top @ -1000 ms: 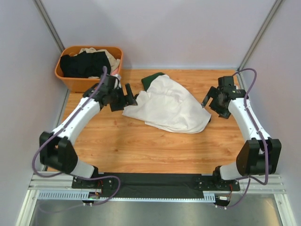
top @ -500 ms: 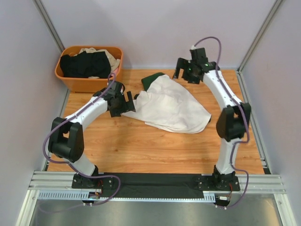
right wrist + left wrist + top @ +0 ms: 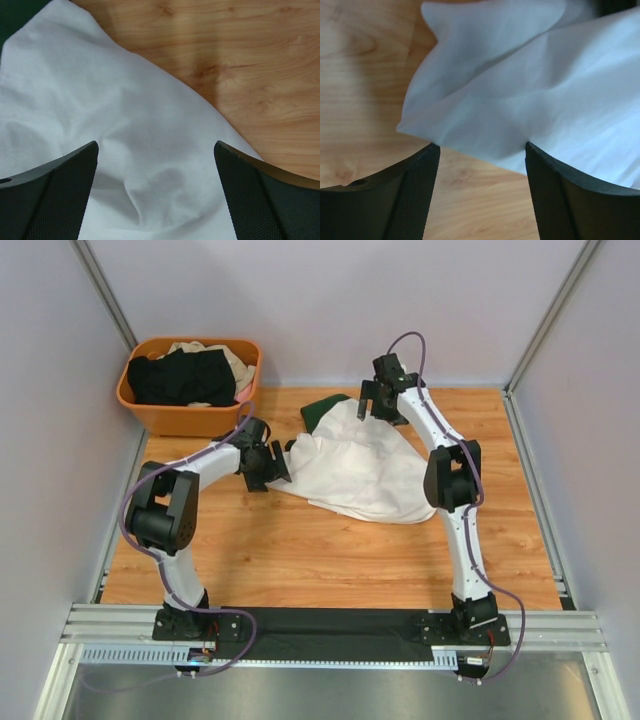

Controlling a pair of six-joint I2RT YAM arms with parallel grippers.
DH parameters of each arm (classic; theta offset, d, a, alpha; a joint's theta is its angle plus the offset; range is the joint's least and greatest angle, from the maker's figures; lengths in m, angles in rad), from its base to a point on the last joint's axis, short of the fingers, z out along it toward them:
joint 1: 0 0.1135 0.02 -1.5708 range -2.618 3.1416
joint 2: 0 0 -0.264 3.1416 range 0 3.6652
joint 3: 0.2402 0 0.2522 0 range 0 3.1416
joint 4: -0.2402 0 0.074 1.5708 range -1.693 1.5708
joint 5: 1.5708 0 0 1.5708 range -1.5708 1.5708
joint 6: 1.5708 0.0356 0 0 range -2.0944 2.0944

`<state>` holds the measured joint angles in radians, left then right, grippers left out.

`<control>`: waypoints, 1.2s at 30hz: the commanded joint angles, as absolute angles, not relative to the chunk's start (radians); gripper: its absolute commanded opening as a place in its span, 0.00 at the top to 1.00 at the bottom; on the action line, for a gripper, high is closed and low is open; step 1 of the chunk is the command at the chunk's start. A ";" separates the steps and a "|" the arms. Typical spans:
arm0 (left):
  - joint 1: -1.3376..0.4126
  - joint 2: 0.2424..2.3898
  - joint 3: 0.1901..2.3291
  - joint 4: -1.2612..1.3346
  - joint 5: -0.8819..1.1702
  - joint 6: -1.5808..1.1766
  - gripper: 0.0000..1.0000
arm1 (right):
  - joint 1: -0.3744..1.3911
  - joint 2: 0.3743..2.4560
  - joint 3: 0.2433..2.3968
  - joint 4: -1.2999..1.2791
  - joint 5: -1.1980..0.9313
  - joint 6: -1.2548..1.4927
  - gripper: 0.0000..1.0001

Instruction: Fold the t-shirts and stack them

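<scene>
**A:** From above, how far along is it?

**B:** Barely begun, I'd judge. 1 white shirt (image 3: 355, 465) lies crumpled and unfolded on the bench (image 3: 300, 550), with a dark green sleeve (image 3: 325, 410) poking out at its far side. There is no stack anywhere. A black shirt (image 3: 180, 375) and a beige shirt (image 3: 238, 358) lie heaped in the orange basket (image 3: 165, 420) at the far left corner, so all the folding is left to do.

**A:** And the arms?

**B:** The left pincer (image 3: 272, 468) is at the white shirt's left edge. The right pincer (image 3: 378, 400) is over its far edge, beside the green sleeve.

**A:** What does the left wrist camera show?

**B:** The left pincer (image 3: 481, 150) is spread wide and grips nothing. A rumpled white corner of the shirt lies on the wood between the 2 fingers, just at their tips. The cloth is soft, with shallow creases.

**A:** And the right wrist camera?

**B:** The right pincer (image 3: 155, 145) is also wide open and holds nothing. It hangs above white cloth that runs between the fingers. A sliver of green shows at the top left, with bare wood beyond the hem. No print is visible, so the shirt may be lying face down or inside out.
</scene>
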<state>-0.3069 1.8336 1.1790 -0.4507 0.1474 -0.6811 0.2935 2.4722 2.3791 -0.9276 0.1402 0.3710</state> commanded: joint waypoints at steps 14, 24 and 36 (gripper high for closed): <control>-0.285 1.837 1.353 -0.465 0.153 -0.669 1.00 | 0.244 2.525 2.301 -0.853 -0.126 0.351 1.00; -0.238 1.697 1.624 -0.739 0.141 -0.545 1.00 | 0.158 2.168 2.093 -0.828 -0.066 0.455 1.00; -0.245 1.162 1.007 -0.896 0.333 -0.517 1.00 | 0.287 1.483 1.158 -0.561 -0.078 0.529 0.27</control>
<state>-0.2424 1.2339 1.1007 -0.8051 0.2756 -0.5404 0.2245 1.4048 1.1233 -0.6853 -0.0208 0.5621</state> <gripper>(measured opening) 0.010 0.586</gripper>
